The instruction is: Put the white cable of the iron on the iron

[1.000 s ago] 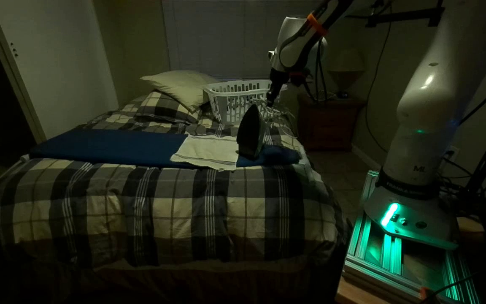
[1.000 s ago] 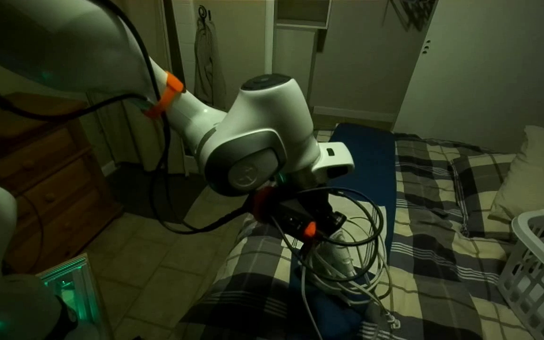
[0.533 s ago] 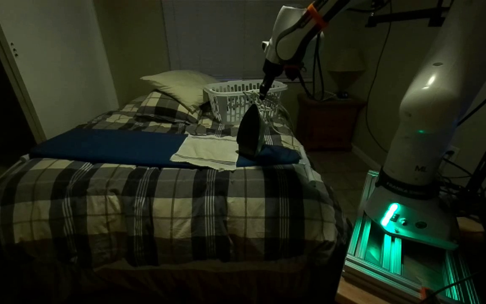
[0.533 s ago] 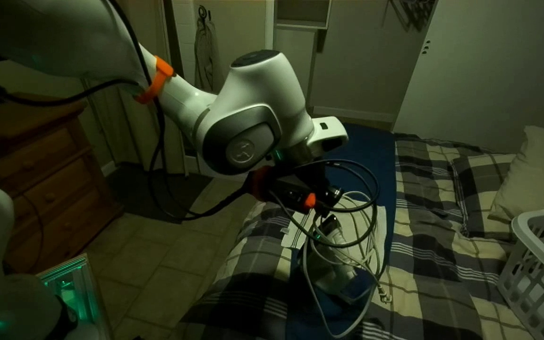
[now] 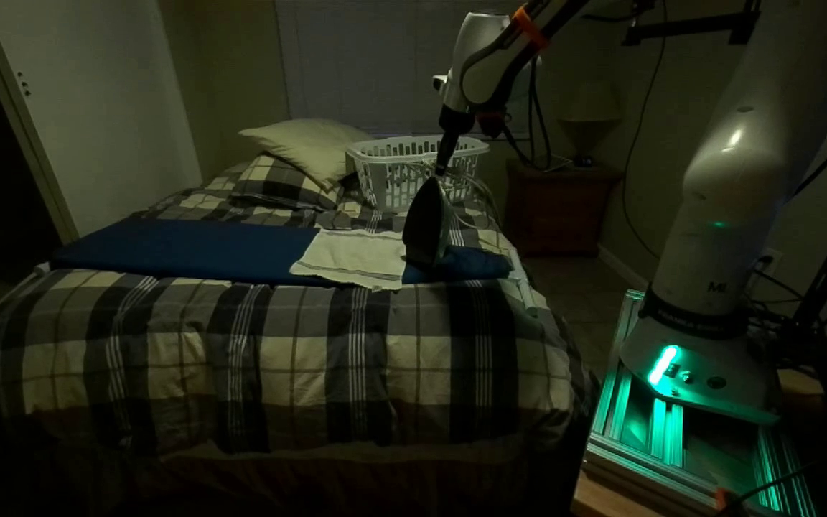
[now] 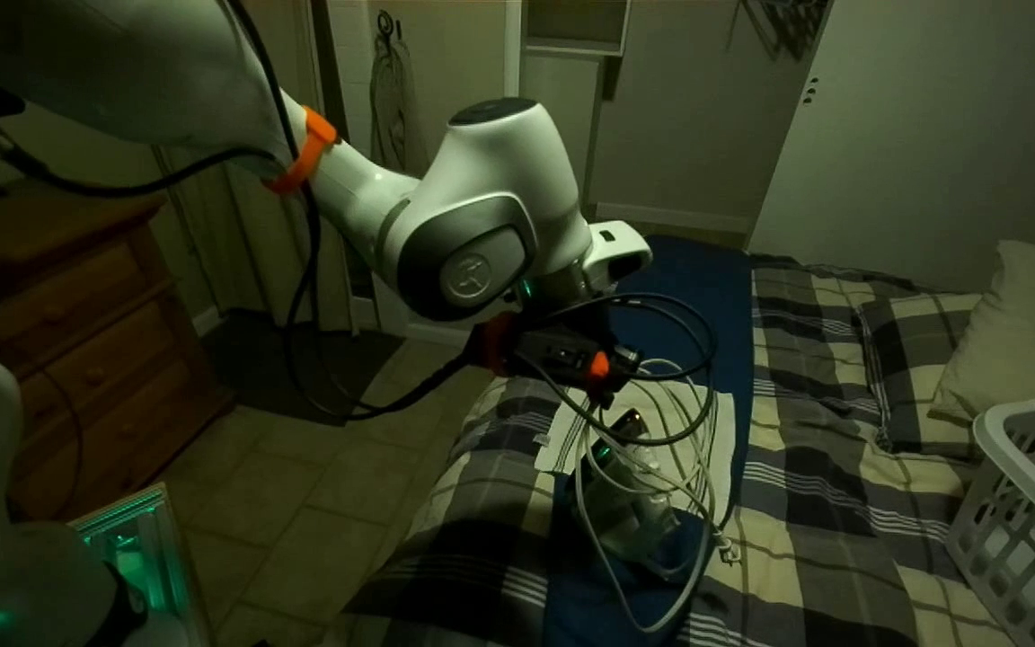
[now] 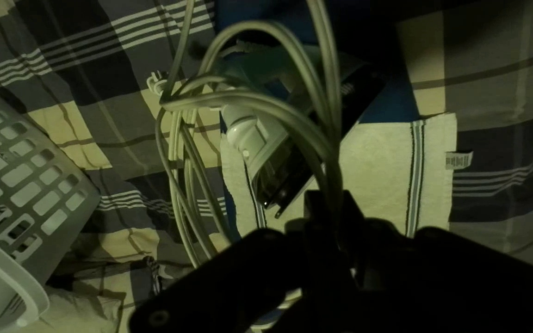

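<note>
Iron [image 5: 425, 226]: stands on its heel, tip up, on the blue ironing board [image 5: 191, 248], beside the white cloth [image 5: 352, 255]; sole faces the cloth.
White cable [image 7: 248, 97]: gathered at the top, falling in loose loops; several cross the iron's body in the wrist view. Contact with it: cannot tell.
Gripper [image 7: 333, 208]: clamped on a bundle of the cord, strands running in between the fingertips. Close to the iron's tip in both exterior views; whether touching, cannot tell.
Plug [image 7: 157, 84]: at the side of the coil toward the laundry basket [image 5: 372, 176], apart from the iron. Hanging or lying on the bedding: cannot tell.
Coil over iron (judged): pickup done, placing is the step in hand. Center the bundle first, so that loops fall on both sides of the upright body.
Descent past tip (judged): go slowly and straight down; a sideways knock could topple the iron on its soft support.
Cord slack (judged): loops look springy and may spread. Lower until the iron bears their weight.
Plug side (judged): its pull may drag the coil off that way; set the bundle slightly toward the opposite side.
Letting go (judged): part the fingers gently, then rise straight up; a snagged strand would lift the coil back off.
</note>
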Controlling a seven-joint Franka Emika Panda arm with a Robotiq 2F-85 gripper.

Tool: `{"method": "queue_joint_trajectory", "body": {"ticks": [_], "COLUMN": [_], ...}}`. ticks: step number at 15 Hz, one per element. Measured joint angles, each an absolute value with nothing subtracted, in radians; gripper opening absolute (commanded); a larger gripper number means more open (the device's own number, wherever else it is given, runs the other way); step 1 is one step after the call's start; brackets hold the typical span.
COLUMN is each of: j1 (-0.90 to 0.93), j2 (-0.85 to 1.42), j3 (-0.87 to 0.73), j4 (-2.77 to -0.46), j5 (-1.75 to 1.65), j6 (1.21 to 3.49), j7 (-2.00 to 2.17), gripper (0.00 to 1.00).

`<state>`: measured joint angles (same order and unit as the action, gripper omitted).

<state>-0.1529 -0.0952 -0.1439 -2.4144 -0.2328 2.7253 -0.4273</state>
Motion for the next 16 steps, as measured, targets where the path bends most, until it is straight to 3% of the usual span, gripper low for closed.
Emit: {"method": "queue_joint_trajectory", "body": {"ticks": [5, 6, 8, 16], "j1": [-0.142, -0.141, -0.14, -0.138], "j2": [-0.028, -0.013, 0.015, 0.035], "j3": [-0.144, -0.143, -0.142, -0.11], "j4": [-2.38, -2.373, -2.358, -2.321], "j5": [-0.232, -0.231, -0.228, -0.182], "j6": [2.7, 2.699, 2.699, 2.686], "j7": [-0.517, -0.536, -0.566, -0.642], "gripper": [0.03, 0.35, 0.41, 0.98]}}
